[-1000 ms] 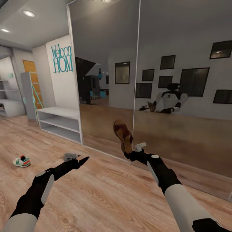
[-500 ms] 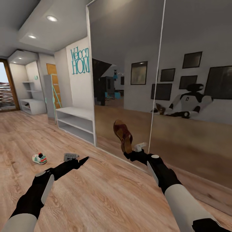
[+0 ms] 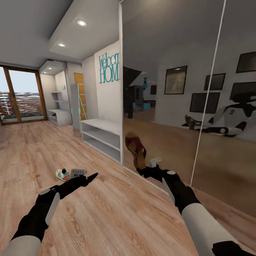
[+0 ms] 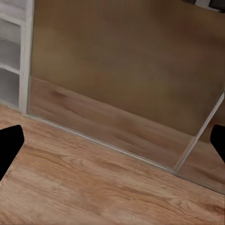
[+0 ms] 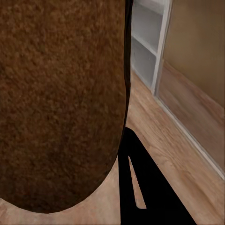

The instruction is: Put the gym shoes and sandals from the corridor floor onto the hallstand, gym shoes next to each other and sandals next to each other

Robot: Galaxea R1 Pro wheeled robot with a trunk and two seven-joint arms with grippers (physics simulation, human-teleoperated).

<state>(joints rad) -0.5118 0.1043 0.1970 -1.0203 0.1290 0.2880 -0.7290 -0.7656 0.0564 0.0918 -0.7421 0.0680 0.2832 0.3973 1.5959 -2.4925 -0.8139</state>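
The right gripper [image 3: 144, 170] pinches a brown sandal [image 3: 135, 148], lifted upright above the wood floor [image 3: 117, 209]. The left gripper [image 3: 87, 176] is spread, empty. Just beyond it lies a sneaker [image 3: 62, 174]. Further off stands a white shoe rack [image 3: 101, 138] beside the mirror wall [image 3: 185, 106].

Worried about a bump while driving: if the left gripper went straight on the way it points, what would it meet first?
Probably the mirrored wall panel just above the floor; the left gripper is open and empty, though depth is unclear.
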